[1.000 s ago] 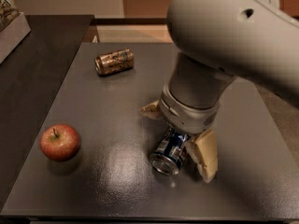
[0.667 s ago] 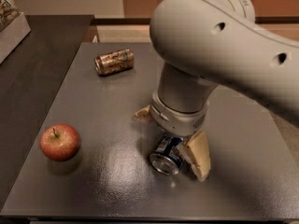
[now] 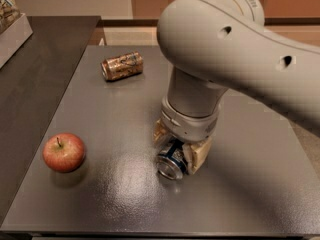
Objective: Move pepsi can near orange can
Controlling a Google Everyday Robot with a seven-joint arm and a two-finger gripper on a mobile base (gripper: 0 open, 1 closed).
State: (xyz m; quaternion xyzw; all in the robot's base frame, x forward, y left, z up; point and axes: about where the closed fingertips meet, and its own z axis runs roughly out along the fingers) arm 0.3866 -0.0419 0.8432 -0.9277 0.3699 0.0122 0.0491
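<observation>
**A:** What lies closest to the near edge of the bench [image 3: 110, 201]?

**B:** The pepsi can [image 3: 171, 163]. It is on its side, a little right of the middle and closer to the near edge than the far one. Its silver end faces the near edge.

**A:** And the claw?

**B:** The claw [image 3: 178, 146] has come at the can from above. Its pale fingers [image 3: 199, 154] sit on either side, one by the can's right flank and the other at its left, further back. The can is in the gap between them, and the claw is still closing on the pepsi can. I cannot tell whether the can touches the bench or hangs just above it.

**A:** Is anything level with it?

**B:** A red apple [image 3: 64, 152] stands stem up near the left edge, well apart from the can.

**A:** What is behind the claw?

**B:** The thick pale arm [image 3: 225, 44] rises from the wrist, bends over the right half of the bench and leaves the view at the right.

**A:** Where is the orange can?

**B:** The orange can [image 3: 122, 66] lies on its side near the far edge, toward the far left corner. It is well apart from the pepsi can, with bare bench between them.

**A:** And beyond the bench?

**B:** A darker counter [image 3: 40, 79] runs along the left edge. At its far end is a pale box [image 3: 12, 34], cut off by the frame.
</observation>
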